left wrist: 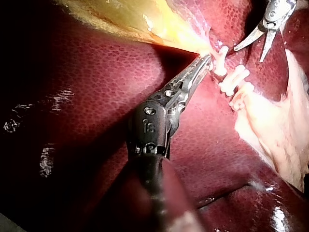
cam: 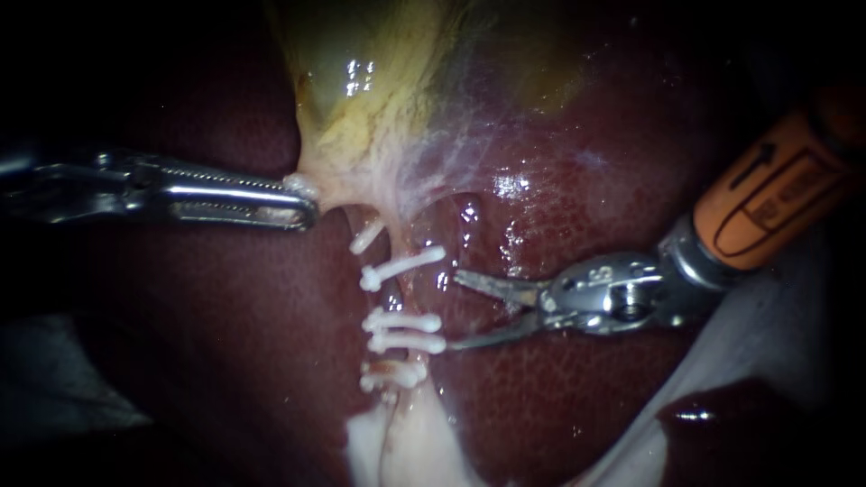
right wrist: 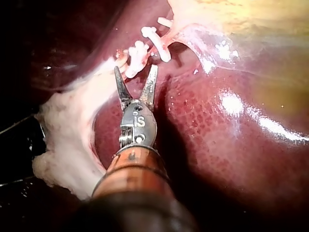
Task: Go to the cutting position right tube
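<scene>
Left instrument [cam: 305, 204]: is coming in from the left, its jaws pinching the pale lower edge of the gallbladder [cam: 379, 81].
Left wrist view: is showing the fine teeth along those jaws, their tip [left wrist: 205, 60] sitting just beside the nearest clip.
Clips [cam: 403, 320]: five white clips are lying crosswise in a column below the gallbladder, between the two instruments.
Tube [cam: 404, 293]: is running down from the gallbladder through the clips as a thin, pale pink, glistening strand. The endoscope view is not showing whether this is the right tube.
Pale tissue [cam: 397, 442]: is spreading out below the lowest clip. The right wrist view is showing it as a larger lumpy white mass [right wrist: 67, 135] beside the shaft.
Right instrument [cam: 454, 310]: is coming in from the right with an orange sleeve, its blades spread wide and holding nothing, the tips just beside the middle clips.
Right wrist view: is showing the spread blade tips [right wrist: 135, 67] just short of the clips [right wrist: 137, 53].
Liver [cam: 586, 198]: is lying dark red and wet under everything.
</scene>
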`<action>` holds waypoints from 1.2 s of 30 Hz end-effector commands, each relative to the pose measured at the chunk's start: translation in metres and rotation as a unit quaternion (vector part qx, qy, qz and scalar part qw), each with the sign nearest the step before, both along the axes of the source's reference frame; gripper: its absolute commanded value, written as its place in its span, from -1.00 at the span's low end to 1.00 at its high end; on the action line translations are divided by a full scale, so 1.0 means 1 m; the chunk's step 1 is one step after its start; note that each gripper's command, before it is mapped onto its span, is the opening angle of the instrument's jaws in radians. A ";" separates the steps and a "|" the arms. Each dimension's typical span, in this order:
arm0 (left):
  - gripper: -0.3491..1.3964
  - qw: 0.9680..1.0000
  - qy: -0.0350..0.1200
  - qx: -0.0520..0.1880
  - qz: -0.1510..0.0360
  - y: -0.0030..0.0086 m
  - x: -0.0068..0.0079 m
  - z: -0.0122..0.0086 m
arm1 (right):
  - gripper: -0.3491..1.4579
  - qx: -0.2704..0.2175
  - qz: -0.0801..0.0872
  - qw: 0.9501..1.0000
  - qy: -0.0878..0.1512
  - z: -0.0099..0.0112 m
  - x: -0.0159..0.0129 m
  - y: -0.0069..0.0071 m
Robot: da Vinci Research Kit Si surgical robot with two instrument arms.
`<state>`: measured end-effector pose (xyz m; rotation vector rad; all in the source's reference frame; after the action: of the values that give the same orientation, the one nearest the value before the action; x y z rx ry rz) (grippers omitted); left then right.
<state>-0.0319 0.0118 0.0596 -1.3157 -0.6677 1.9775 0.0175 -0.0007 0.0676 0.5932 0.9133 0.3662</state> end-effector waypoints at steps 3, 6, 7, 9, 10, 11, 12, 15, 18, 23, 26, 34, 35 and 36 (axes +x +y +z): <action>-1.00 1.000 -0.001 0.000 0.001 0.0000 0.0000 0.0001 | 0.99 0.027 -0.002 1.000 -0.003 0.0016 0.0002 0.0001; -1.00 1.000 -0.001 0.000 0.001 0.0000 0.0001 0.0001 | 0.99 0.043 -0.001 0.999 -0.002 0.0029 0.0005 0.0003; -1.00 1.000 -0.001 0.000 0.001 0.0000 0.0001 0.0001 | 0.99 0.048 0.000 0.999 -0.001 0.0032 0.0007 0.0004; -1.00 1.000 -0.001 0.000 0.001 0.0000 0.0001 0.0001 | 0.99 0.056 0.002 0.998 0.003 0.0038 0.0012 0.0007; -1.00 1.000 -0.001 0.000 0.001 0.0000 0.0001 0.0001 | 0.99 0.062 0.002 0.998 0.006 0.0041 0.0015 0.0008; -1.00 1.000 -0.001 0.000 0.001 0.0000 0.0001 0.0001 | 0.99 0.070 0.005 0.997 0.009 0.0042 0.0017 0.0009; -1.00 1.000 -0.001 0.000 0.001 0.0000 0.0001 0.0001 | 0.99 0.079 0.005 0.997 0.015 0.0045 0.0021 0.0010; -1.00 1.000 0.000 0.000 0.000 0.0001 0.0003 0.0002 | 0.99 0.099 0.001 0.995 0.030 0.0048 0.0030 0.0010; -1.00 1.000 0.000 0.000 -0.001 0.0003 0.0005 0.0004 | 0.99 0.111 -0.007 0.993 0.045 0.0050 0.0037 0.0009; -1.00 1.000 0.001 -0.001 -0.001 0.0004 0.0006 0.0006 | 0.97 0.132 -0.022 0.988 0.071 0.0051 0.0048 0.0010; -1.00 1.000 0.001 -0.001 -0.002 0.0004 0.0006 0.0006 | 0.97 0.137 -0.030 0.987 0.082 0.0052 0.0057 0.0012; -1.00 1.000 0.001 -0.001 -0.002 0.0004 0.0005 0.0005 | 0.96 0.148 -0.030 0.983 0.105 0.0052 0.0080 0.0011; -1.00 1.000 0.001 -0.001 -0.002 0.0004 0.0005 0.0006 | 0.96 0.148 -0.028 0.983 0.107 0.0053 0.0082 0.0011; -1.00 1.000 0.001 -0.001 -0.002 0.0004 0.0005 0.0005 | 0.96 0.151 -0.025 0.982 0.109 0.0053 0.0085 0.0011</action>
<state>-0.0315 0.0122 0.0602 -1.3148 -0.6622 1.9772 0.0263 0.0005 0.0729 0.9483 1.0664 0.4049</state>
